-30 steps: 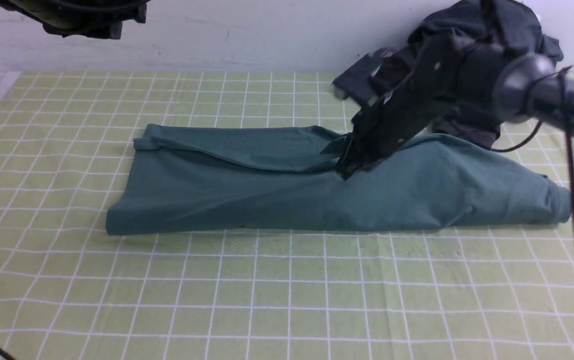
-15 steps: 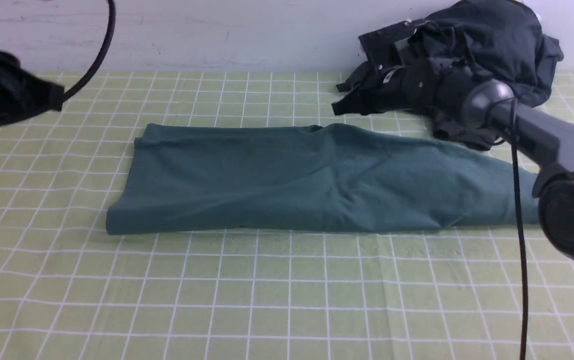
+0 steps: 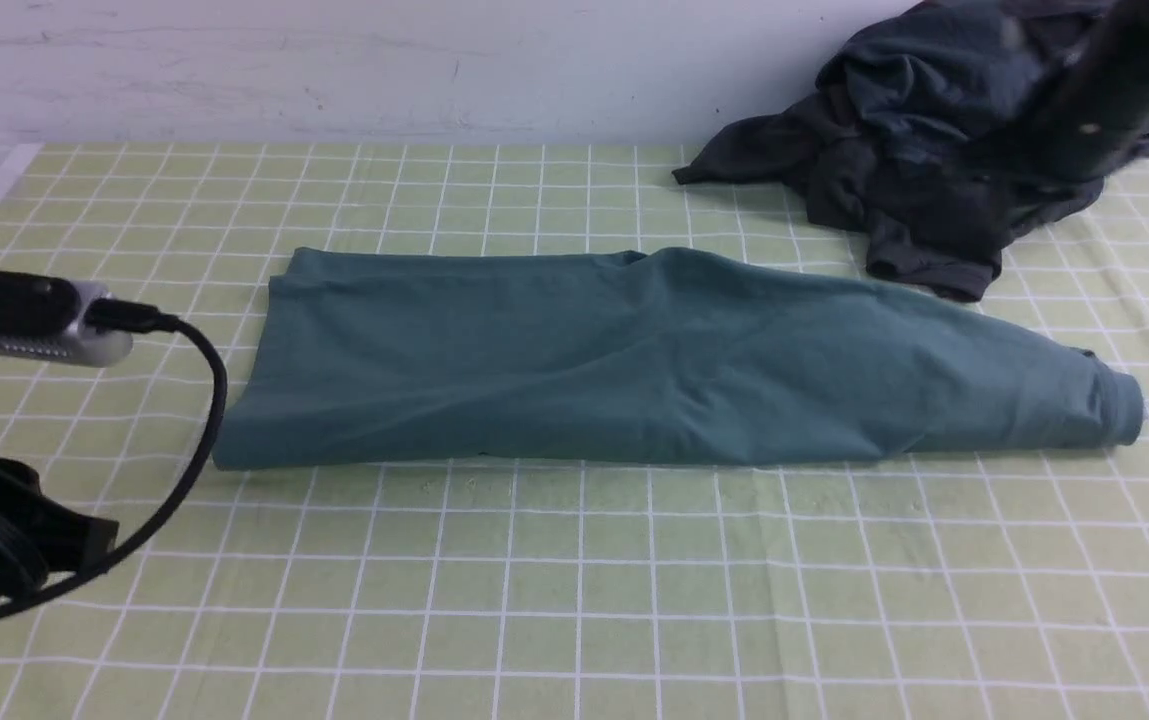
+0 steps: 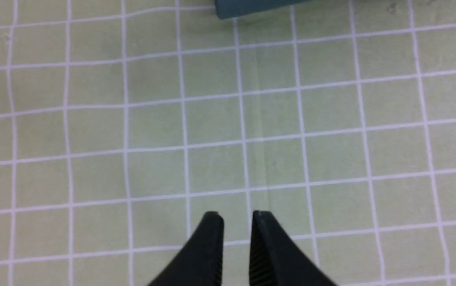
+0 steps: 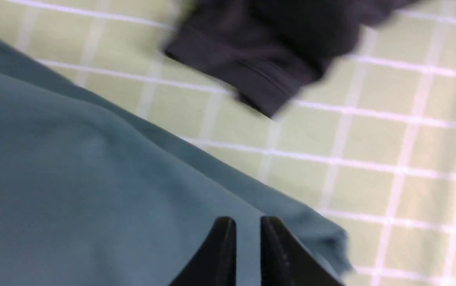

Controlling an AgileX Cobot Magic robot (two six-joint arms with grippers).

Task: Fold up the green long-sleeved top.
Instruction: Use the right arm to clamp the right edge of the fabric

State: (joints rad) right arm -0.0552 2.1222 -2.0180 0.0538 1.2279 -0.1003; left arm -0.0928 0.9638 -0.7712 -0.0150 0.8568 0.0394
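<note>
The green long-sleeved top (image 3: 634, 350) lies across the middle of the surface (image 3: 574, 600), folded lengthwise into one long band running left to right. Its left end is squared off. Its right end narrows and finishes in a rolled end (image 3: 1122, 408). A few soft creases cross the middle of the band. A pale green cloth with a white grid covers the surface.

The left jaws show in the left wrist view: slightly parted, a narrow gap between the tips and nothing in it, hanging over bare checked cloth. A corner of the top (image 4: 251, 6) is just in sight at the edge of that view, well apart from the tips. In the front view the left arm (image 3: 24, 320) enters from the left, beside the top's left end and clear of it, with a black cable (image 3: 209, 420) looping down from it.

The right jaws, seen in the blurred right wrist view, are likewise parted a little and empty. They hang over the top's right end, close to its far edge – whether they touch the fabric I cannot tell. The right arm (image 3: 1124, 90) is a dark blur at the upper right of the front view.

A heap of dark clothes (image 3: 934, 130) sits at the back right against the wall (image 3: 334, 70) – one dark sleeve end (image 5: 259, 67) lies just beside the top's far edge
</note>
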